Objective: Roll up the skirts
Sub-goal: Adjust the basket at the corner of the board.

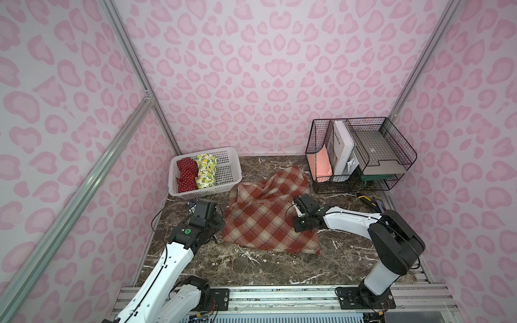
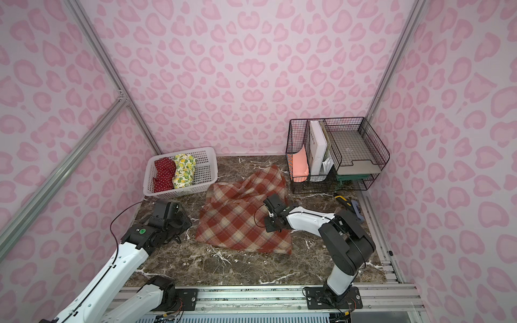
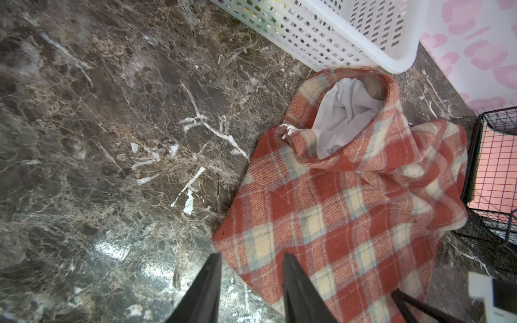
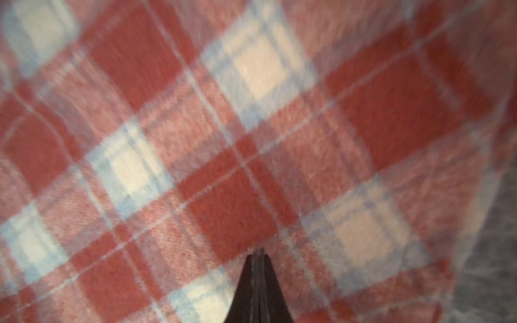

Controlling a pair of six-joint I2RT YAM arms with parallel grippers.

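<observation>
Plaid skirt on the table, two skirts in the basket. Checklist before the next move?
1. Plaid skirt flat for rolling: not ok, far end bunched, waist gaping.
2. Left fingers apart and empty, at the skirt's edge: ok.
3. Right fingers shut over the plaid; cloth pinched: cannot tell.
4. Red skirt and lemon skirt rolled in basket: ok.
5. Basket space beside the lemon skirt: ok.

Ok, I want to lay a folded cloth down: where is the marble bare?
Widest: the marble between the plaid skirt and the front rail. Smaller: between the basket and the wire organizer. Crowded by the tools in front of the organizer.
</observation>
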